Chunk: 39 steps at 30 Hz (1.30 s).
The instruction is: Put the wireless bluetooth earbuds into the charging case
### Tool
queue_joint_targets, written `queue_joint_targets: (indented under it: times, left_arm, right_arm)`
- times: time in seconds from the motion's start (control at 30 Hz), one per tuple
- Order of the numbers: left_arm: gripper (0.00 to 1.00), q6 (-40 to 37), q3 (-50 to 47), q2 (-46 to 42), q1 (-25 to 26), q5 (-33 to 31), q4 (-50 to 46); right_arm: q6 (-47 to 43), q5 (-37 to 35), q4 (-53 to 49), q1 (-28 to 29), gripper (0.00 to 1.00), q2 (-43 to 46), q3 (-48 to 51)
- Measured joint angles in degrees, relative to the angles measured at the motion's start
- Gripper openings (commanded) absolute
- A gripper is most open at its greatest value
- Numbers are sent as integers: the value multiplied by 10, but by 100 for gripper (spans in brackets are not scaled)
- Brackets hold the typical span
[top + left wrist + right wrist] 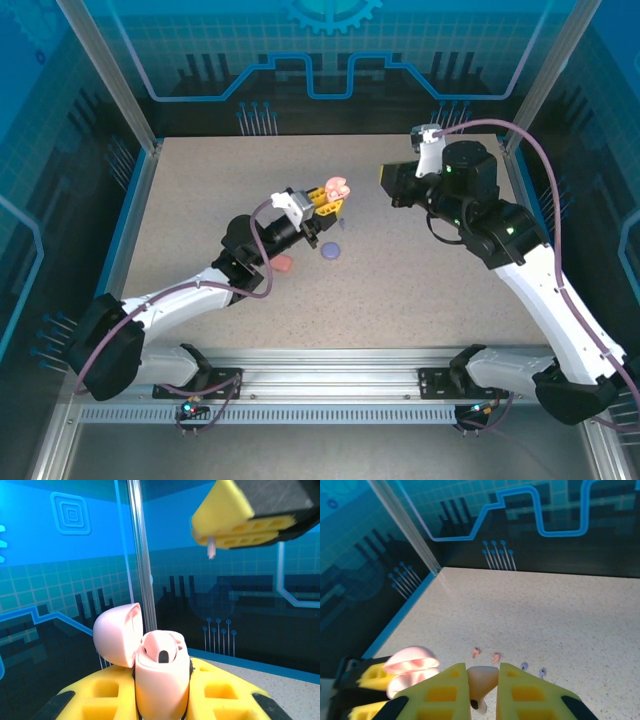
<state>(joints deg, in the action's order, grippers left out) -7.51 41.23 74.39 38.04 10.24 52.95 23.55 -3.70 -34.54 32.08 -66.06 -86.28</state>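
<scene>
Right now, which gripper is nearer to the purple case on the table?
Left. The left gripper, holding the pink case, hangs just beyond the purple case; the right gripper is farther off to the right.

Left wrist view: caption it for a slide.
Left gripper holds the open pink case; right gripper grips a pale earbud nearby.

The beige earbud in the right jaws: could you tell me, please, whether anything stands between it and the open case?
Nothing visible does. In the left wrist view the earbud hangs above and right of the pink case with only air between, and the lid is swung back off the socket.
</scene>
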Motion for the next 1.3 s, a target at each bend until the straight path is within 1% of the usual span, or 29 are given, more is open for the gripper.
queue_joint_targets:
  times: [0.27, 0.63, 0.9, 1.3]
  left_arm:
    - [0, 0, 9, 0, 2, 16, -5]
    - [0, 0, 11, 1, 5, 21, -9]
    - [0, 0, 11, 2, 8, 21, -9]
    - [0, 0, 14, 5, 8, 21, -9]
  right_arm:
    - [-30, 24, 0, 47, 14, -9, 0]
    - [-33, 29, 8, 70, 14, -37, 1]
    - [-33, 29, 17, 74, 14, -57, 1]
    - [-42, 27, 22, 74, 13, -59, 7]
